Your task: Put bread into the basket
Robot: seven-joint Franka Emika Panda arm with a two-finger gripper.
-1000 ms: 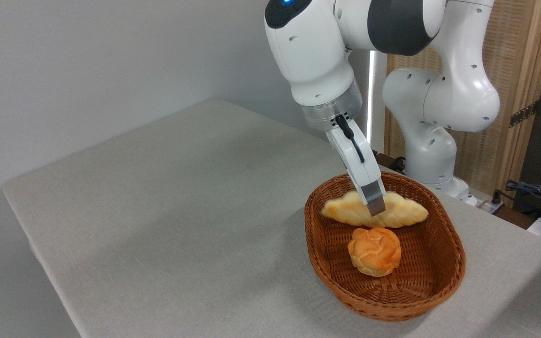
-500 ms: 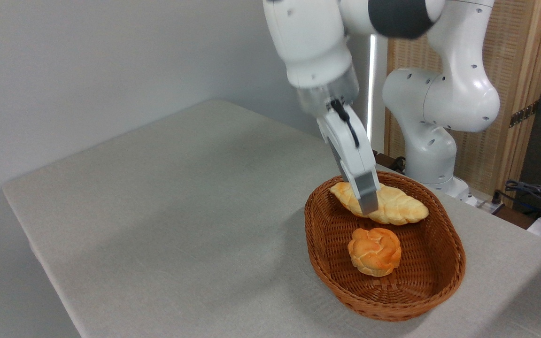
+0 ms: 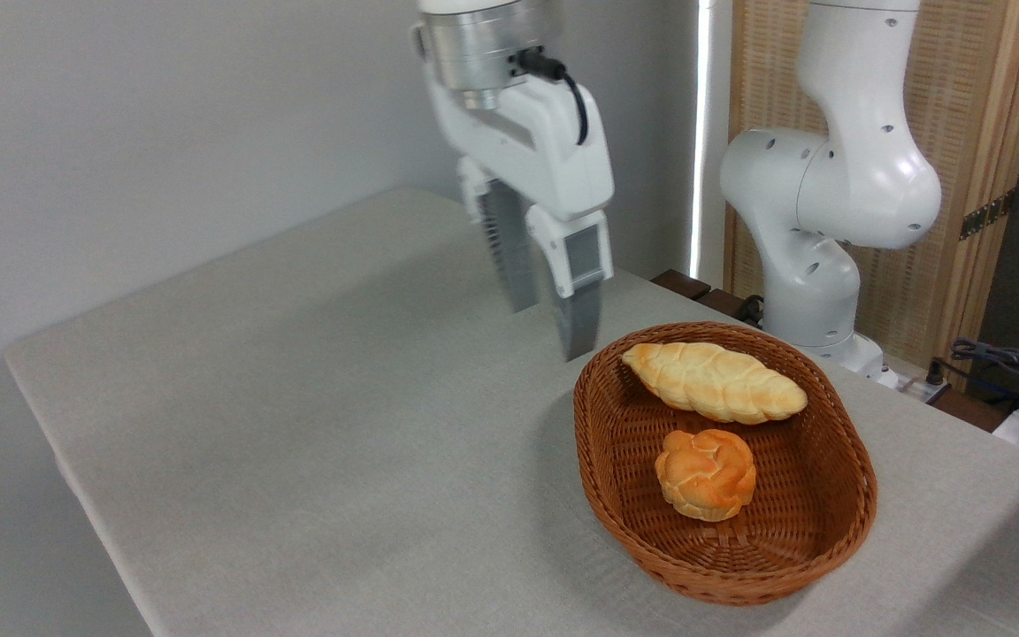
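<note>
Now the bread lies inside the basket, at its far end, with one tip leaning on the far rim. A small round bun sits just in front of it, in the middle of the basket. The gripper hangs in the air to the left of the basket, well apart from the bread. Its two fingers point down with a gap between them, and they hold nothing. The basket rests on the right side of the grey table.
</note>
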